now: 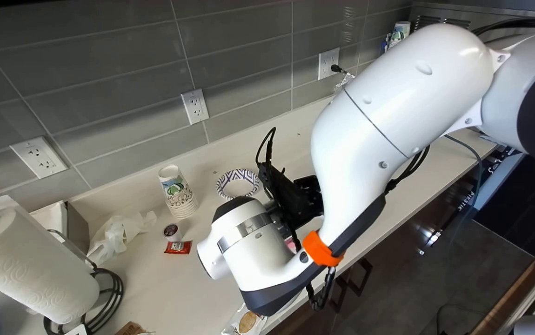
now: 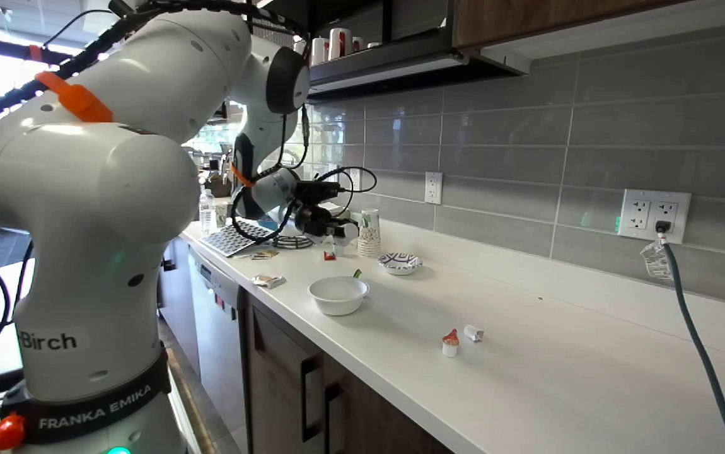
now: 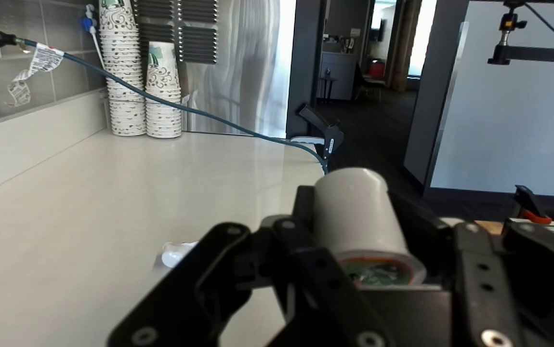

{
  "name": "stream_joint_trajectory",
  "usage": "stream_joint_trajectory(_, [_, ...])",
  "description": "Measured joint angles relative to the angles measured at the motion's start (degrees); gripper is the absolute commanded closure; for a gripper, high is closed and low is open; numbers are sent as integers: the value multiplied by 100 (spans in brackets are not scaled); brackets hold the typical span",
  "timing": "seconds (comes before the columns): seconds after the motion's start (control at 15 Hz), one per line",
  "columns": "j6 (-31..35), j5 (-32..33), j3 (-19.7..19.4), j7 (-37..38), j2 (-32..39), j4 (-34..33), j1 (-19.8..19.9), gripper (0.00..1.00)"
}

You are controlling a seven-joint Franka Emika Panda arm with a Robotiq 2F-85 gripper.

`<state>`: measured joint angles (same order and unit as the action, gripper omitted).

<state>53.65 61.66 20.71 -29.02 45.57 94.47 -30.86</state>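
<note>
A white single-serve pod [image 3: 361, 217] with a green and orange lid sits between the fingers of my gripper [image 3: 352, 200]. Both fingers press against its sides, and the lid end faces back toward the palm. In an exterior view the gripper [image 2: 336, 229] is held above the counter near the stacked paper cups [image 2: 369, 234], the pale pod at its tip. A dark-topped pod [image 1: 171, 231] and a red packet [image 1: 177, 247] lie on the counter near those cups. The arm hides the gripper's fingertips in an exterior view.
A white bowl [image 2: 338, 296] and a patterned paper bowl [image 2: 400, 264] stand on the counter. Small creamer cups [image 2: 450, 345] lie closer to the camera. A paper towel roll [image 1: 30, 265], a tiled wall [image 1: 123, 70] and a hanging cable [image 3: 200, 113] border the area.
</note>
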Motion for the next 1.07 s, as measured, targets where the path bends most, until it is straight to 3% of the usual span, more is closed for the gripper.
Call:
stream_joint_trajectory(0.67, [-584, 708, 30, -925, 116, -150, -404, 87])
stream_joint_trajectory(1.07, [-590, 760, -1002, -1787, 133, -164, -1272, 87])
